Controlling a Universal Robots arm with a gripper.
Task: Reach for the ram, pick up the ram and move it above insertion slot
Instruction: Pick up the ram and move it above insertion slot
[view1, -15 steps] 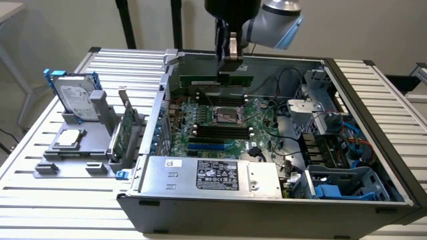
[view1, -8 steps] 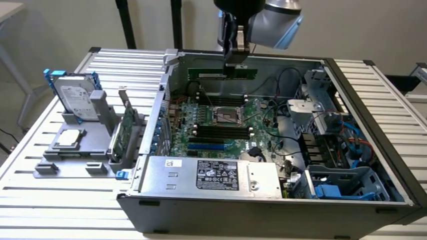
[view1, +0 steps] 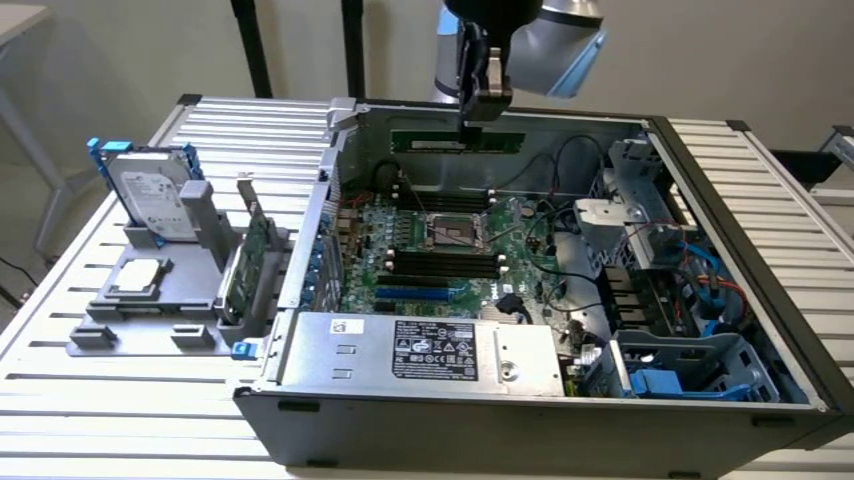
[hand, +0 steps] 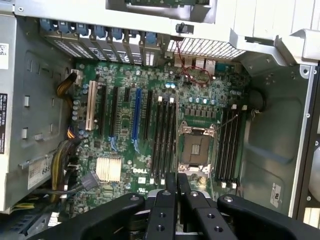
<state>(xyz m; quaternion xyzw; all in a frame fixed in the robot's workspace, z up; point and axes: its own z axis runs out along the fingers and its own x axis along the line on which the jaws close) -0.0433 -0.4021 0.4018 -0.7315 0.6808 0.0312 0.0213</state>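
At the exterior view's far left, a ribbed metal table (view1: 80, 400) carries a grey plastic stand (view1: 154, 300). A hard drive (view1: 147, 195) with blue side rails stands upright in the stand, and a small square silver chip (view1: 138, 280) lies flat on the stand's base. Just to the right, a green expansion card (view1: 254, 250) with a metal bracket stands on edge in a slot of the stand.

Next comes the open computer case (view1: 534, 420), a boxy grey steel shell lying on its side. At its near edge sits the power supply (view1: 427, 350), a flat metal box with a dark label. Behind it lies the green motherboard (view1: 441, 250), crowded with fine parts: a square metal processor socket (view1: 451, 232) with rows of long black memory slots (view1: 434, 265) beside it. In the wrist view the same board (hand: 150, 115) shows a blue and a pale slot among black ones, and a ridged metal heat sink (hand: 108, 168).

Above the far wall of the case hangs the gripper (view1: 475, 122), its dark fingers (hand: 165, 200) pressed together on the ram (view1: 461, 142), a long thin green strip held level over the far part of the board. The arm (view1: 534, 45) above is rounded, grey and blue.

Farther right, black cables (view1: 561, 275) loop toward a perforated metal drive cage (view1: 641, 195) and a blue-grey plastic bay (view1: 694, 370).
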